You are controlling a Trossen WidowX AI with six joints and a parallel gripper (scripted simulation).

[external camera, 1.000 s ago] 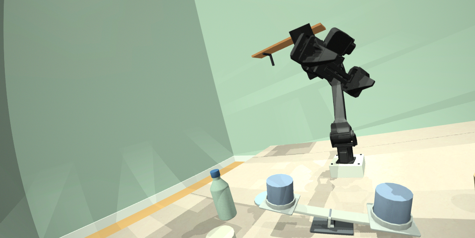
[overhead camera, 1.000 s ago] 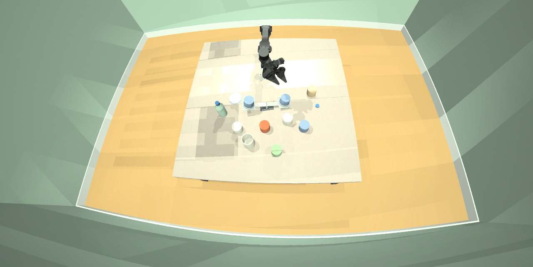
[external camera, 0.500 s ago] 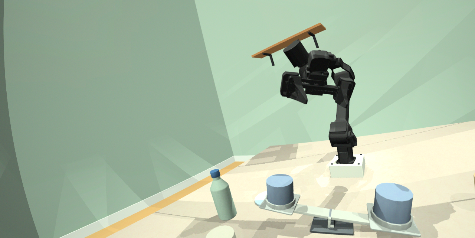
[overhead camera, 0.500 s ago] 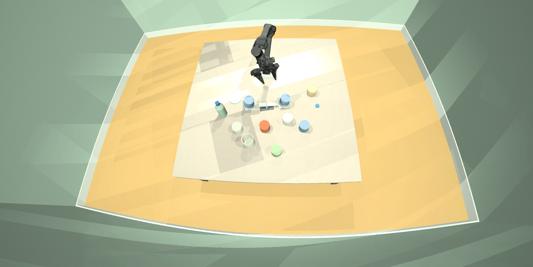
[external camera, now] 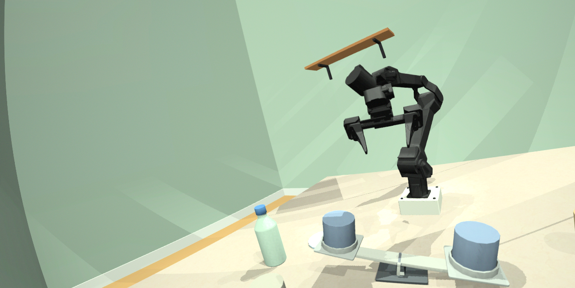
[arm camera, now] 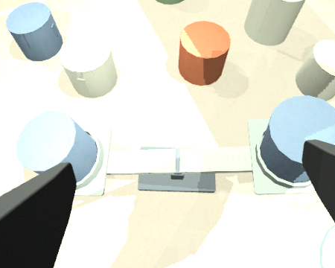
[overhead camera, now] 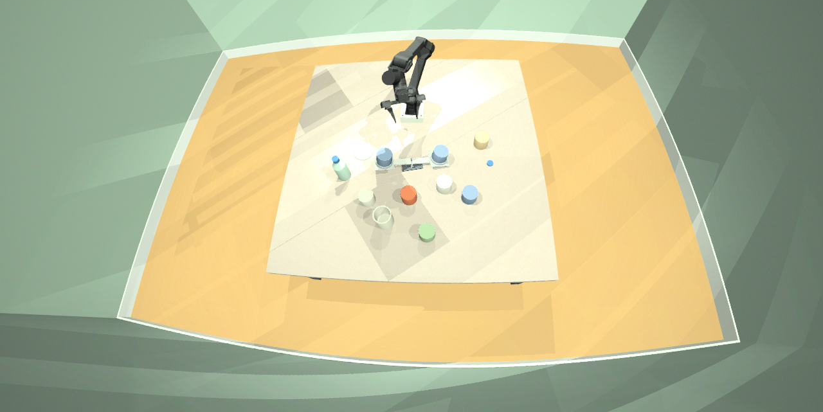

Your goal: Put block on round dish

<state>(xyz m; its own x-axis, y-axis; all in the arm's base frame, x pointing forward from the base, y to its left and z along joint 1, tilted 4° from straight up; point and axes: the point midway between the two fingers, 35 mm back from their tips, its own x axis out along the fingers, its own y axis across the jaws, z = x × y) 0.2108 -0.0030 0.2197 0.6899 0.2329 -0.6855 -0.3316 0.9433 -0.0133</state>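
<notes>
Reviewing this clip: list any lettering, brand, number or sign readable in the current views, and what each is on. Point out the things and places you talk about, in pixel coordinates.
None: no readable text in any of the three views.
The bottle (overhead camera: 343, 171) (external camera: 271, 241) shows no label or lettering.
The balance's two blue cups (overhead camera: 384, 157) (overhead camera: 440, 153) (external camera: 338, 230) (external camera: 475, 245) (arm camera: 53, 143) (arm camera: 303, 126) show no numbers or signs.
On the black arm (overhead camera: 419, 72) (external camera: 428, 121), no brand can be made out.

Black arm bent, end effector (overhead camera: 406, 120) (external camera: 387, 149) (arm camera: 188, 162) open, downward
</notes>
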